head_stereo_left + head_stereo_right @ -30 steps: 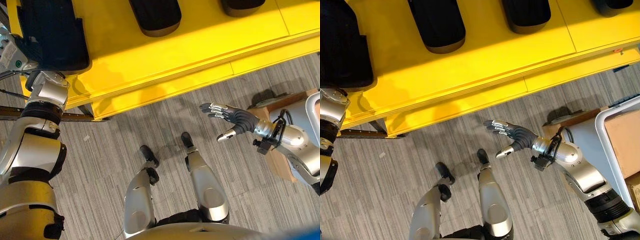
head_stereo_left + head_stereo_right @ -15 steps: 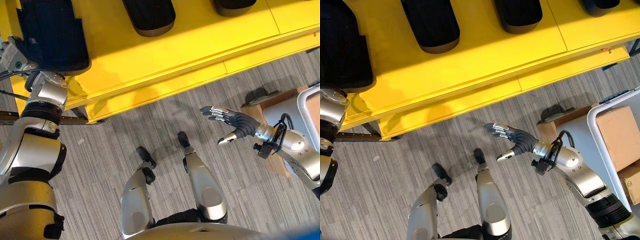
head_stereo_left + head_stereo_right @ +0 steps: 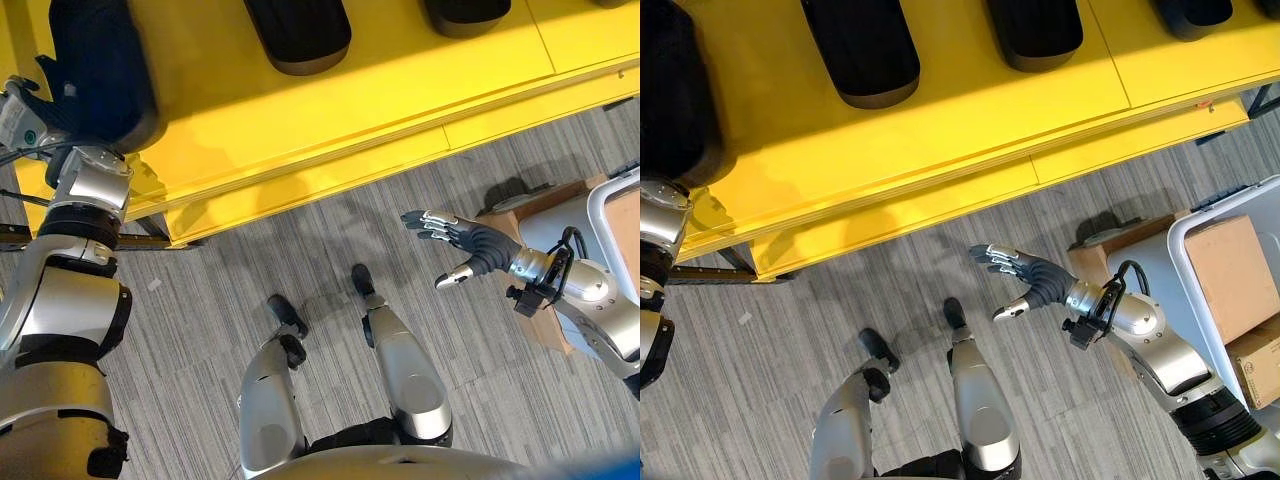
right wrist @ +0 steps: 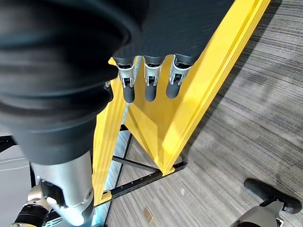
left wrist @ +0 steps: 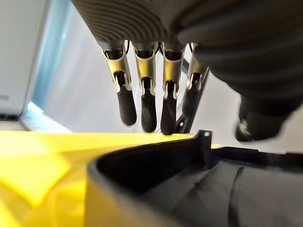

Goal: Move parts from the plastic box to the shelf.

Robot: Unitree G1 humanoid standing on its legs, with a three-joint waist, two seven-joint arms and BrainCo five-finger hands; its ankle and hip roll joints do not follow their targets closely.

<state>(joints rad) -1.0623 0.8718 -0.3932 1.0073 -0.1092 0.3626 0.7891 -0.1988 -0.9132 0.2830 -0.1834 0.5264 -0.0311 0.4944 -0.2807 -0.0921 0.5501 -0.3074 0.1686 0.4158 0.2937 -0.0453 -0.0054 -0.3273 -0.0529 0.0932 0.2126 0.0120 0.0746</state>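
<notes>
A black moulded part (image 3: 100, 70) lies at the left end of the yellow shelf (image 3: 400, 90). My left hand (image 5: 147, 94) is at its near edge, fingers straight and open over the part's rim (image 5: 156, 151), holding nothing. Further black parts (image 3: 860, 45) (image 3: 1035, 30) rest farther along the shelf. My right hand (image 3: 1040, 280) hangs open and empty over the carpet, palm turned inward, between the shelf and the white-rimmed plastic box (image 3: 1200, 215). Brown cartons (image 3: 1230, 270) sit in that box.
The shelf's yellow front edge (image 3: 940, 200) runs across the view, with a dark frame bar (image 4: 142, 177) beneath its left end. A brown wooden stand (image 3: 1100, 260) sits beside the box. Grey striped carpet (image 3: 200, 290) lies in front of the shelf.
The black part at the left hand has shifted slightly left along the shelf. The camera has swung a little right, showing more of the box. The right hand stays open and almost still.
</notes>
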